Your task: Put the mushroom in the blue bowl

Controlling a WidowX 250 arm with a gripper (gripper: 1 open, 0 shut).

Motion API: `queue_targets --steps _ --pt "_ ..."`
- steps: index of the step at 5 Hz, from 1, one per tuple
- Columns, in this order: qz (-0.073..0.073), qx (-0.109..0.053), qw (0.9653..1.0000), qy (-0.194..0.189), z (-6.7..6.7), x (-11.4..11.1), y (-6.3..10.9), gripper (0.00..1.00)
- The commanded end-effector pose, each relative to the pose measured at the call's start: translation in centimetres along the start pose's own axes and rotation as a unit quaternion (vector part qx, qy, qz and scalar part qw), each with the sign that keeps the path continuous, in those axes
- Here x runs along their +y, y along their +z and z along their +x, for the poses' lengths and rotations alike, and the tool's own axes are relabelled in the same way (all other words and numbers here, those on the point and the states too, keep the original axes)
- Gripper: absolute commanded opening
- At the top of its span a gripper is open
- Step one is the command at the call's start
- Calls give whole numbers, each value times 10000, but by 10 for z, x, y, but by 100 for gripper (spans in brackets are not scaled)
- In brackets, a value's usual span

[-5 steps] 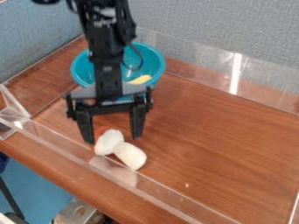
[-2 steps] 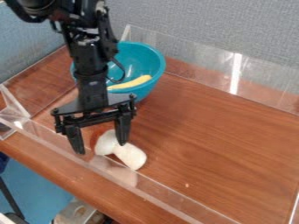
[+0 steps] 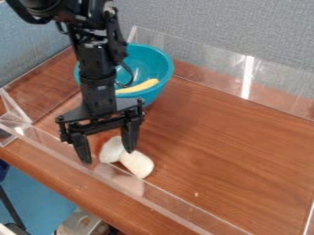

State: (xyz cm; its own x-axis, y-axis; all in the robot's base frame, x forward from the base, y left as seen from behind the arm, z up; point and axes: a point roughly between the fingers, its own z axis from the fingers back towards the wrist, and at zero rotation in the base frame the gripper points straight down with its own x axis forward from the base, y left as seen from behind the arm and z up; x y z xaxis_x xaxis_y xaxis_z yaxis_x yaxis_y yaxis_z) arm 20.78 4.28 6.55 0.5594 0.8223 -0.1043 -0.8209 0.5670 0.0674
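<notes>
The gripper (image 3: 103, 147) hangs with jaws spread wide, just over the mushroom (image 3: 128, 157), which lies on its side on the bench (image 3: 233, 138) near the clear front wall (image 3: 86, 182). Centre over the stem before closing; the blue bowl (image 3: 157, 64) waits behind.

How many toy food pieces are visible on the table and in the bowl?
2. The mushroom lies on the wooden table near the front edge, under the gripper. A yellow piece is in the blue bowl. The arm may hide others.

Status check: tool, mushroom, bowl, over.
Tool open, pointing down over mushroom. Mushroom on its side on table, not held. Blue bowl behind, yellow piece inside.
</notes>
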Motion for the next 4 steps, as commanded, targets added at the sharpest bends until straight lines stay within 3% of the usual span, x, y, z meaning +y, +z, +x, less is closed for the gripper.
queue_targets --steps 1,2,4 --pt "-68 -205 9997 -132 -11 -9 0 100" --pt "-41 -218 9997 -49 -20 -15 -11 100" --pt "27 -218 9982 551 -17 -18 -21 100"
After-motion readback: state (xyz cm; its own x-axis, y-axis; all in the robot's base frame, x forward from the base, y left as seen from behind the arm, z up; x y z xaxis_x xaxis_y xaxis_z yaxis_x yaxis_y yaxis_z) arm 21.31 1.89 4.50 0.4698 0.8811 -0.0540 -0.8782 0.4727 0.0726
